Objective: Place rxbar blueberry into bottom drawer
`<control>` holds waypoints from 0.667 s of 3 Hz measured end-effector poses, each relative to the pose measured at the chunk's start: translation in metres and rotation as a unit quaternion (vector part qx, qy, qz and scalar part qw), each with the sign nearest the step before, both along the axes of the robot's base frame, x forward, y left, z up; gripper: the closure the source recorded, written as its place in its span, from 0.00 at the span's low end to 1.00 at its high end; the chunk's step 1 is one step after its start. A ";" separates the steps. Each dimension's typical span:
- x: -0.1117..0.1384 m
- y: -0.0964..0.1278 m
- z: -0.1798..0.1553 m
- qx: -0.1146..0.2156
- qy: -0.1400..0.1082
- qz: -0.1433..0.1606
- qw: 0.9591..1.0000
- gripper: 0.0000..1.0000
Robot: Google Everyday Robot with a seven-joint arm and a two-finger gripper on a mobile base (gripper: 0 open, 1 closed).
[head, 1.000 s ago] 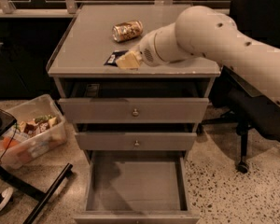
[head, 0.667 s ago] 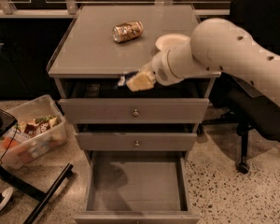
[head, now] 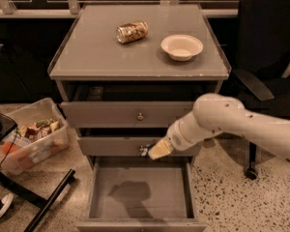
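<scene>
Gripper (head: 158, 150) hangs before the middle drawer front, with the bottom drawer (head: 171, 197) open directly below it. Grip state: shut, holding. The rxbar blueberry is visible, pinched at its tip. Judged light, thin, slick-wrapped; pinch across flat faces, mid-length.

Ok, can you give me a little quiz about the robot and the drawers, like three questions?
1. True or false: the bottom drawer is pulled open.
2. Fill in: on the cabinet top, left of the bowl, a gold-brown drink ____ lies on its side.
3. Where is the gripper?
A) above the bowl
B) in front of the middle drawer, above the bottom drawer
C) resting on the cabinet top

Key: 1 true. 2 can. 3 B.
</scene>
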State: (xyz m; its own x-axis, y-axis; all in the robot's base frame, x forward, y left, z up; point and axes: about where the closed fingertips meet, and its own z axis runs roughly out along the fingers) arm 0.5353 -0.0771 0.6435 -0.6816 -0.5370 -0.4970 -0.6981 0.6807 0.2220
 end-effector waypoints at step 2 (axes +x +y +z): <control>-0.005 0.001 -0.014 0.004 0.018 -0.006 1.000 1.00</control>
